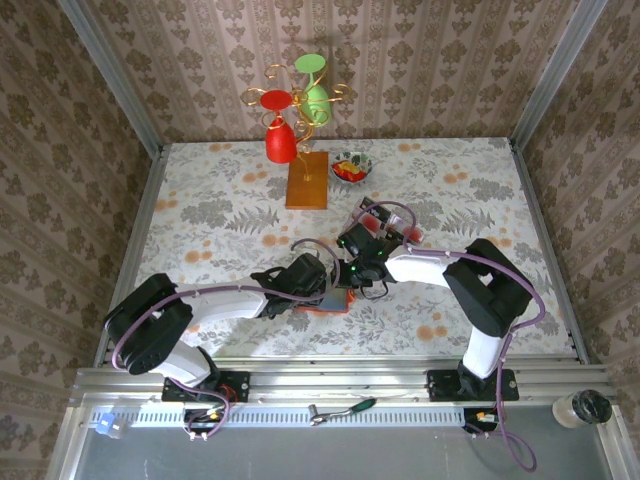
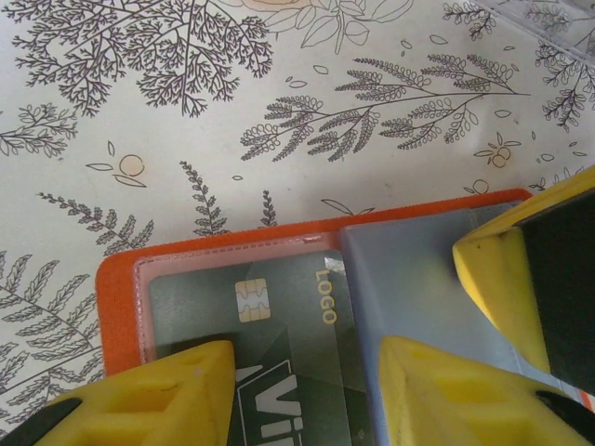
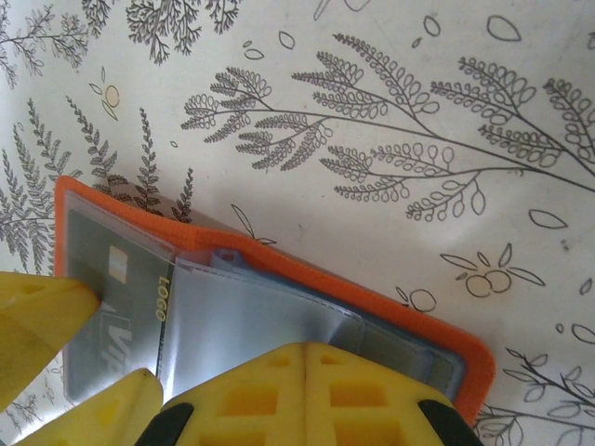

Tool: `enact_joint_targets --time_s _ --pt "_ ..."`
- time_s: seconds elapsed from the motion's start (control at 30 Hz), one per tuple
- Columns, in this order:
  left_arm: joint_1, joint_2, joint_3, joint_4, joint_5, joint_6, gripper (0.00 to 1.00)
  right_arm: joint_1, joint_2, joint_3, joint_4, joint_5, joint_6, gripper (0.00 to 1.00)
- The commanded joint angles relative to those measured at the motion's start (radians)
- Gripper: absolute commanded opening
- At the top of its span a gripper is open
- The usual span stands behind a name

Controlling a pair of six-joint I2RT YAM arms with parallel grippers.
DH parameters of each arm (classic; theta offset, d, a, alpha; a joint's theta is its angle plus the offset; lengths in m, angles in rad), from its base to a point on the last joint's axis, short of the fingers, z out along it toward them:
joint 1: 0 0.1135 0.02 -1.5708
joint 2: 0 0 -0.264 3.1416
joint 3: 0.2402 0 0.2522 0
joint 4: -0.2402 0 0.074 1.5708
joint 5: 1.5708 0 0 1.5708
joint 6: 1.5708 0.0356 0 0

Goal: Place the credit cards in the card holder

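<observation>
Card holder (image 1: 335, 306), bright orange, lies opened flat on the flower-print table (image 1: 480, 190), near the middle of its front edge, where both my arms meet over it. Its orange border (image 2: 116, 307) frames a clear pocket on one half and a blue-grey inner sleeve (image 2: 409, 279) on the other. One dark credit card (image 2: 270, 316) with a gold chip (image 2: 253, 299) sits in the clear pocket. My left gripper (image 2: 307, 372) is partly open, fingers down on either side of that card. My right gripper (image 3: 307, 358) is clenched at the sleeve's edge (image 3: 251, 316); whether it pinches the sleeve I cannot tell.
</observation>
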State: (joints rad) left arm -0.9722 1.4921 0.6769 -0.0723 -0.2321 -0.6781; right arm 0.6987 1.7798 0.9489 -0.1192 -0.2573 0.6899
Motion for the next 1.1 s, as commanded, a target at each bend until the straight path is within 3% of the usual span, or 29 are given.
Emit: enact_joint_targets --time_s 0.0,0.53,0.8,1.07 --pt "0.008 0.008 -0.017 0.009 0.011 0.023 0.46 0.007 0.017 -0.012 0.016 -0.028 0.025 0.00" --pt "-0.022 0.089 0.025 -0.055 -0.026 0.049 0.38 0.004 -0.030 -0.025 0.032 -0.030 0.048 0.00" --pt "-0.025 0.084 0.021 -0.054 -0.031 0.037 0.38 -0.006 -0.116 -0.074 0.033 0.012 0.070 0.30" --pt "-0.026 0.080 0.019 -0.056 -0.036 0.036 0.38 -0.005 -0.064 -0.074 0.064 -0.024 0.075 0.31"
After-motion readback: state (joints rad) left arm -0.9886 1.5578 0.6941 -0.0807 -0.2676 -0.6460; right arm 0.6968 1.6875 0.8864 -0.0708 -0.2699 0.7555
